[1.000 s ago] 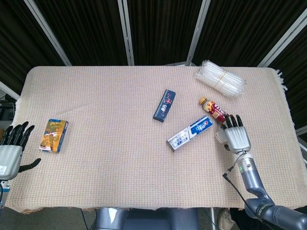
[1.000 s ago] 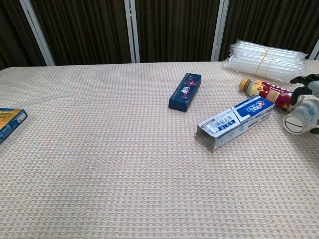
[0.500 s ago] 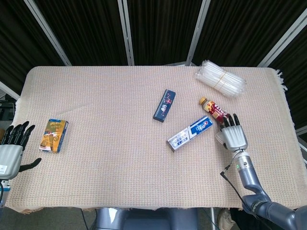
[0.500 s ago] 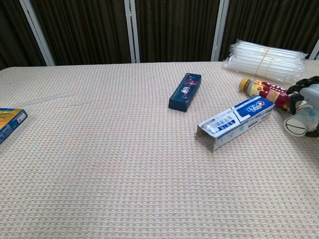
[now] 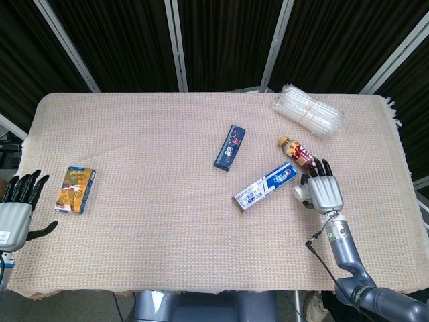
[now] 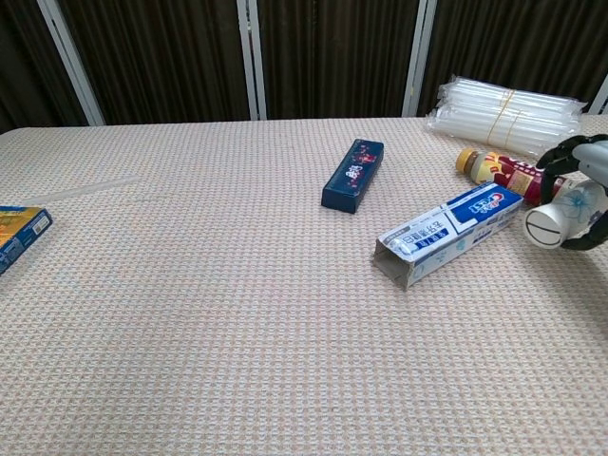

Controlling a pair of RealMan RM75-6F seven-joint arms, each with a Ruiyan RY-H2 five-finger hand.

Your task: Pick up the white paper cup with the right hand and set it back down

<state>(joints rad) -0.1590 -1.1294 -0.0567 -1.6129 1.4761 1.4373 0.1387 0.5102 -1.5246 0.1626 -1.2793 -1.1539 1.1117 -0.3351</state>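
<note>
White cup point(image 6: 562, 217) lies sideways in your right hand point(image 5: 323, 193).
Thin paper crushes easily; hold mid-wall, squeeze gently, toothpaste box point(image 6: 448, 233) at nine o'clock.

Right hand point(image 5: 324, 192) low over table, fingers point(image 6: 560, 157) curled in grasp; left hand point(image 5: 16, 208) spread, idle.

From above, the grey right hand point(image 5: 324, 191) hides only part of the white paper cup point(image 6: 562, 216). The chest view's left edge cuts off the orange-and-blue flat box point(image 6: 16, 235). Whether the cup touches the cloth is unclear.
</note>
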